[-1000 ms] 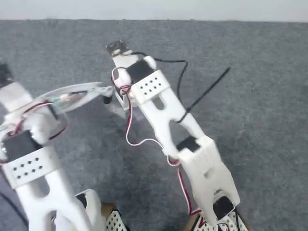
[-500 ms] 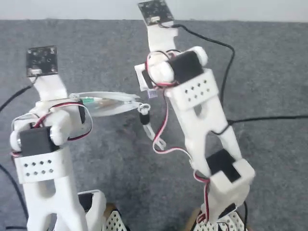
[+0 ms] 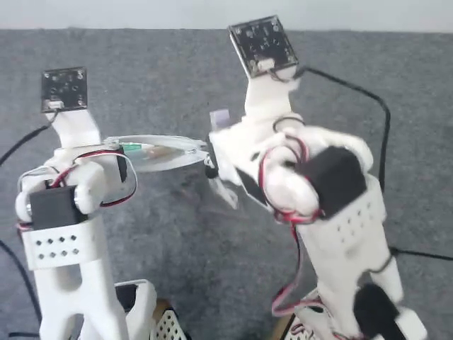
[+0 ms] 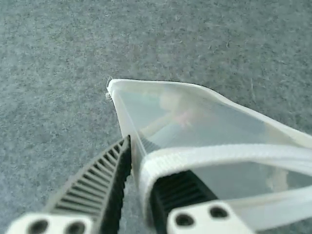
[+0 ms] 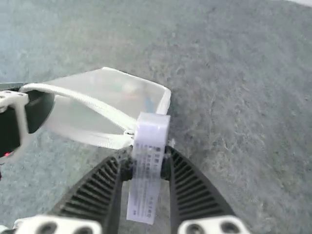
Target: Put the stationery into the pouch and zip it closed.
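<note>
Left claw [image 4: 135, 146] is clamped on the pouch [image 4: 195, 114], right claw [image 5: 146, 163] pinching a small white printed block, both above the bench [image 3: 156, 241].

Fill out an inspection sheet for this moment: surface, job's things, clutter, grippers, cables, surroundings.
Surface: grey, carpet-like mat.
Job's things: translucent pouch held off the mat by the left arm; stationery shows faintly through it; cannot tell whether the zip is fully shut.
Clutter: nothing seen.
Grippers: left gripper shut on one end of the pouch; right gripper shut on a small white printed block near the other end.
Cables: black cable runs from the right arm's camera board; red and white wires run along the arms.
Surroundings: pale wall strip beyond the mat's far edge.
</note>
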Available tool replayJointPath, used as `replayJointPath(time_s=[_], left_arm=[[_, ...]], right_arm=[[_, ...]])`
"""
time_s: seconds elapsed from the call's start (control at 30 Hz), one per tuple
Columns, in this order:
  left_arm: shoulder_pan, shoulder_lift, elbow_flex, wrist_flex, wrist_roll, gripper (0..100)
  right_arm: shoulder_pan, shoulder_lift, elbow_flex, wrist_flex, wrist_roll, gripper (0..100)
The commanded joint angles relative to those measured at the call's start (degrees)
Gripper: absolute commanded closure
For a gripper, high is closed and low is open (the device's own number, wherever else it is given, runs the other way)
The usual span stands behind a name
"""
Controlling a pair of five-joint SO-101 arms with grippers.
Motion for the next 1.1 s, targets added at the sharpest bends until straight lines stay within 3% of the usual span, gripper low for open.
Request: replayJointPath(time_s=[0.0, 0.4, 0.6, 1.07], left_arm=[[0.3, -2.1, -3.0, -0.9, -0.6, 99], [0.3, -2.1, -2.8, -1.0, -0.6, 99], [0.3, -2.1, -2.8, -1.0, -0.6, 99], [0.3, -2.1, -2.7, -0.8, -0.6, 99]], right_arm=[[-1.3, -7.2, 7.4, -7.0, -0.6, 99.3], [-1.5, -26.4, 40.0, -39.6, -0.6, 99.3], [-5.0, -33.6, 54.1, -56.3, -0.5, 99.3], [-7.0, -35.4, 74.4, -87.9, -0.2, 99.3]])
